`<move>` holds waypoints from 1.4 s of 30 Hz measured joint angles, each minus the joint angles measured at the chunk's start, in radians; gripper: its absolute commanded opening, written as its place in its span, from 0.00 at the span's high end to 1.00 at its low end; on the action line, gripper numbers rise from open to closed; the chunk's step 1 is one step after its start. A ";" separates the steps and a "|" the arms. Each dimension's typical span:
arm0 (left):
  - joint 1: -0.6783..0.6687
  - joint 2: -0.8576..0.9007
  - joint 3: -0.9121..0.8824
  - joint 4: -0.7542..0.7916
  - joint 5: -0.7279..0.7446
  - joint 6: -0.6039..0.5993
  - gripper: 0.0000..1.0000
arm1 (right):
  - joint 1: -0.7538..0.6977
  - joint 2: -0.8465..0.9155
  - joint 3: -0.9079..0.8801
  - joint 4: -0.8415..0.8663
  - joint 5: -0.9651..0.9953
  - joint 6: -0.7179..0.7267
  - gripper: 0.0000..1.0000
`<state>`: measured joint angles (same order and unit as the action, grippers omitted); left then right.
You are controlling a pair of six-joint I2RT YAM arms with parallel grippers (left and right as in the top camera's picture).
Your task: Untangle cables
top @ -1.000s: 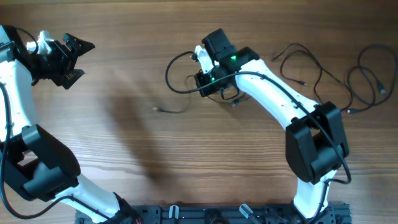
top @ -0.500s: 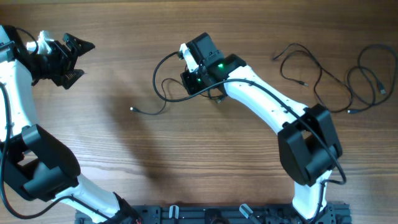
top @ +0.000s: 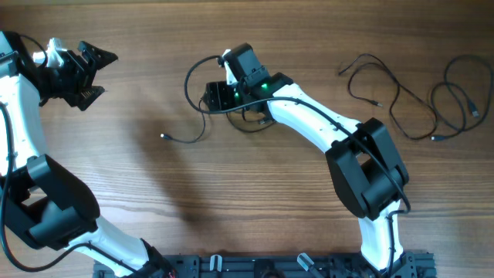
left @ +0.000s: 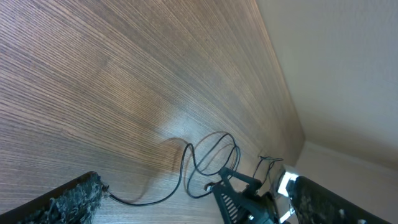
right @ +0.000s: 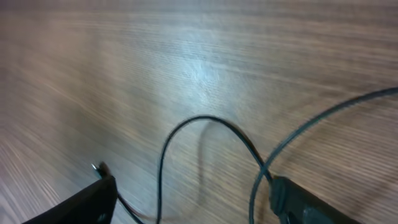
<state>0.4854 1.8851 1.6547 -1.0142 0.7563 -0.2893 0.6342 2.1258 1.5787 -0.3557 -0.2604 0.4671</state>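
Note:
One black cable (top: 189, 83) lies in loops at the table's middle, its small plug end (top: 164, 137) trailing left. My right gripper (top: 211, 98) sits over these loops with its jaws wide apart. In the right wrist view the strands (right: 163, 155) curve across the gap between the fingers (right: 93, 200), and one crossing touches the right finger; nothing is pinched. More loose cables (top: 374, 77) (top: 455, 96) lie spread at the far right. My left gripper (top: 106, 73) hovers open and empty at the far left, looking across at the loops (left: 208, 155).
The right arm (top: 324, 127) stretches diagonally from its base at the front right to the middle. The left arm (top: 23, 131) runs along the left edge. A black rail (top: 255, 266) lines the front edge.
My right gripper has travelled left, dragging the looped cable with it, and has now opened and let the cable go. The plug end slid left. The left arm has not moved.

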 measured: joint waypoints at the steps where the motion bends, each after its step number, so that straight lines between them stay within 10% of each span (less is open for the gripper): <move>1: 0.000 0.000 0.000 0.000 0.000 0.000 0.00 | 0.000 0.000 0.000 0.004 0.006 0.011 0.29; 5: 0.000 0.000 0.000 0.000 0.000 0.000 0.00 | 0.000 0.000 0.000 0.015 0.026 0.051 0.29; 10: 0.000 0.000 0.000 0.000 0.000 0.000 0.00 | 0.000 0.001 0.055 -0.132 0.026 0.068 0.01; 42: 0.000 0.000 0.000 0.000 0.000 0.000 0.00 | 0.213 0.233 0.273 -0.343 0.552 0.108 0.00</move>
<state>0.4854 1.8851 1.6547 -1.0145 0.7563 -0.2893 0.8471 2.3585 1.8519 -0.6991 0.2920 0.5751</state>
